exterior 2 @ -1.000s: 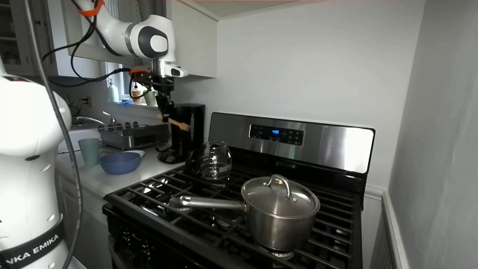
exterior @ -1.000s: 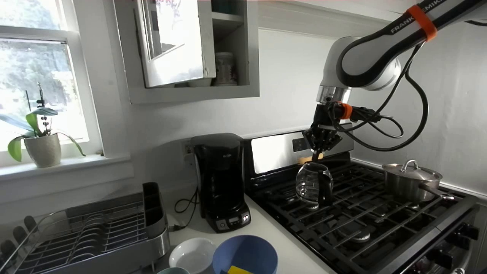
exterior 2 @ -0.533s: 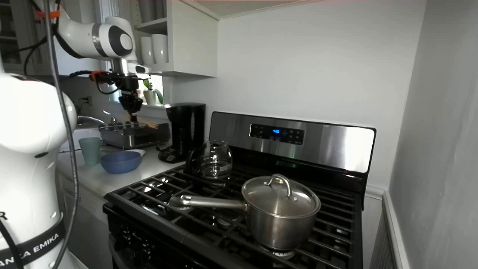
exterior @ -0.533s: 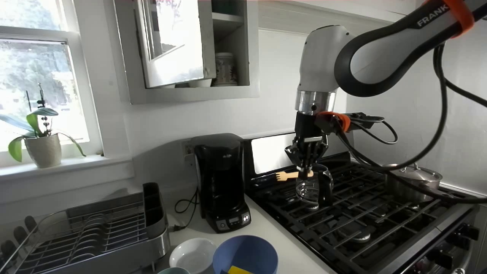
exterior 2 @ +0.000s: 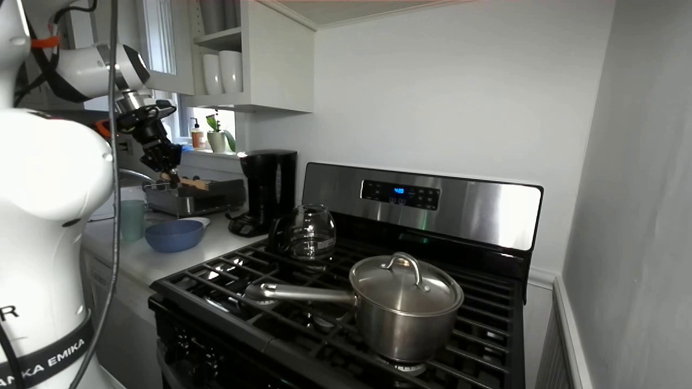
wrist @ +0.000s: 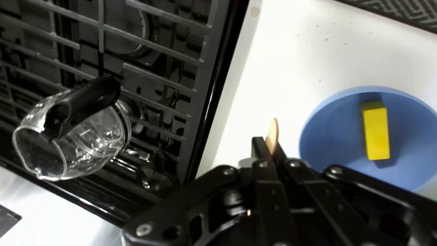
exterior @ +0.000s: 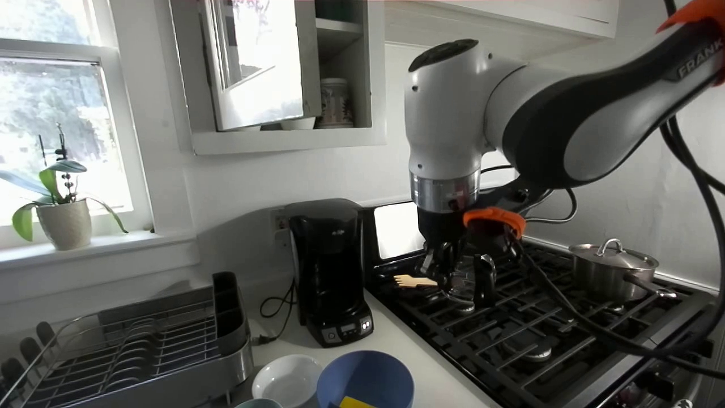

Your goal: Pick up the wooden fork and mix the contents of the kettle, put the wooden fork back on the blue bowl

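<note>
Pincer [wrist: 269,148] nipping wooden fork [exterior: 412,281] tight! Prob. put-back step: ctr over blue bowl [wrist: 333,136], lower slow, clear of yellow block [wrist: 376,133], release w/ min. drop.

black coffee maker [exterior: 328,266] is standing upright on the worktop [exterior: 430,368], just beside the stove [exterior: 498,323] | white dish [exterior: 287,378] is sitting beside the dish rack [exterior: 198,374] | potted plant [exterior: 65,224] is resting on the windowsill [exterior: 141,243] | cabinet door [exterior: 260,73] is hanging open | green cup [exterior 2: 132,221] is standing upright

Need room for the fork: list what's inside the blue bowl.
A yellow block lies in the blue bowl, covering the bottom beneath it. The tool hides some rim in the wrist view.
</note>
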